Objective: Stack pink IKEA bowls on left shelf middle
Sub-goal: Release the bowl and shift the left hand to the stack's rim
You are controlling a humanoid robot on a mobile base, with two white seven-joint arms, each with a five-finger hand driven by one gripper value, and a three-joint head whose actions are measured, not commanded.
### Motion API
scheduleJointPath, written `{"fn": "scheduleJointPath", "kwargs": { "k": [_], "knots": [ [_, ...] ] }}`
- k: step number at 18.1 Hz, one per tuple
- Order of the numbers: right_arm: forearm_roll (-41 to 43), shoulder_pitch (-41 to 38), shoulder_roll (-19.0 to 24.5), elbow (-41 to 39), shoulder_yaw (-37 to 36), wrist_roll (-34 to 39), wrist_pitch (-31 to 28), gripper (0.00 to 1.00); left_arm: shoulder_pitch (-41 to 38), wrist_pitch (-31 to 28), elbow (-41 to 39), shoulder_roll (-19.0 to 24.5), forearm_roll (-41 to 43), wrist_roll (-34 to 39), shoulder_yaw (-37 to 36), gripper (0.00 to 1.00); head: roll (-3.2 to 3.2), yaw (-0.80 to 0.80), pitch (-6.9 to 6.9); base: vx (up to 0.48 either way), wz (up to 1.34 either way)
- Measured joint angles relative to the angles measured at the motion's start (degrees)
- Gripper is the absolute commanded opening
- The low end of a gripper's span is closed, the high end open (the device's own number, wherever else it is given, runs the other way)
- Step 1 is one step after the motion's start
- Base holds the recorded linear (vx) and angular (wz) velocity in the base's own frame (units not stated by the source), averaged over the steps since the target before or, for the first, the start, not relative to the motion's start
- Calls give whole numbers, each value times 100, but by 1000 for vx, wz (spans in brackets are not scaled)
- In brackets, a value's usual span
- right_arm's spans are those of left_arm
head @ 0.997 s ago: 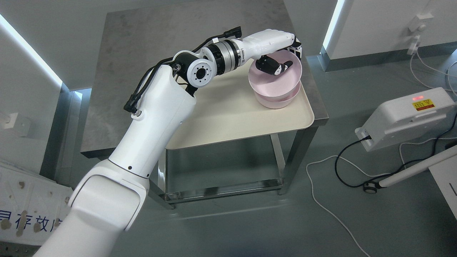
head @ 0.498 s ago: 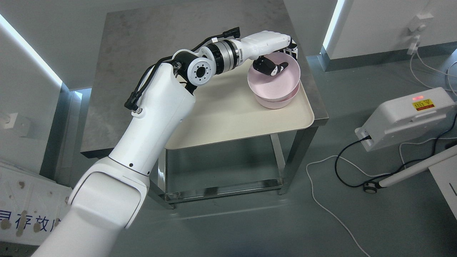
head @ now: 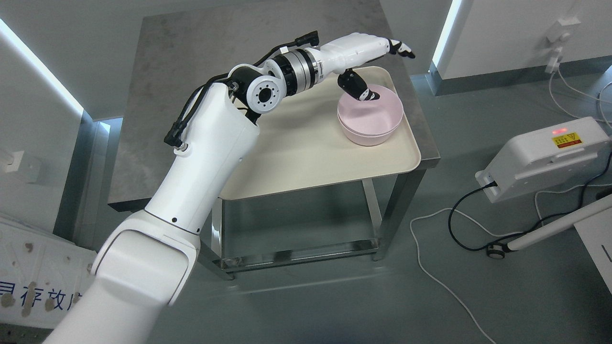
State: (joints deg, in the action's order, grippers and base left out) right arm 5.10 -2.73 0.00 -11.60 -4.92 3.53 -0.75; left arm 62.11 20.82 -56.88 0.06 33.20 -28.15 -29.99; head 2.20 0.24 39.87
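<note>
Head view: bowls [head: 370,119] below hand [head: 368,52]

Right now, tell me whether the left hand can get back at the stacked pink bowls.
Probably yes. The left hand hangs open right above the stacked pink bowls on the cream tray, its thumb at the rim. Nothing stands between them.
</note>
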Motion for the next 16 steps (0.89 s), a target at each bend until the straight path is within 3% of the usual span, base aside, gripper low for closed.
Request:
{"fn": "scheduleJointPath", "kwargs": {
  "k": [3, 8, 16],
  "knots": [
    [0, 0, 0, 0, 0, 0, -2, 100, -305, 232, -284, -1, -373, 120, 210, 83, 0, 0, 0, 0, 0],
    [0, 0, 0, 0, 0, 0, -21, 100, -1051, 295, -855, -3, -972, -623, 487, 84, 0, 0, 0, 0, 0],
    [0, 0, 0, 0, 0, 0, -5, 100, -1562, 234, -1387, 179, -984, -813, 787, 83, 0, 0, 0, 0, 0]
  ]
}}
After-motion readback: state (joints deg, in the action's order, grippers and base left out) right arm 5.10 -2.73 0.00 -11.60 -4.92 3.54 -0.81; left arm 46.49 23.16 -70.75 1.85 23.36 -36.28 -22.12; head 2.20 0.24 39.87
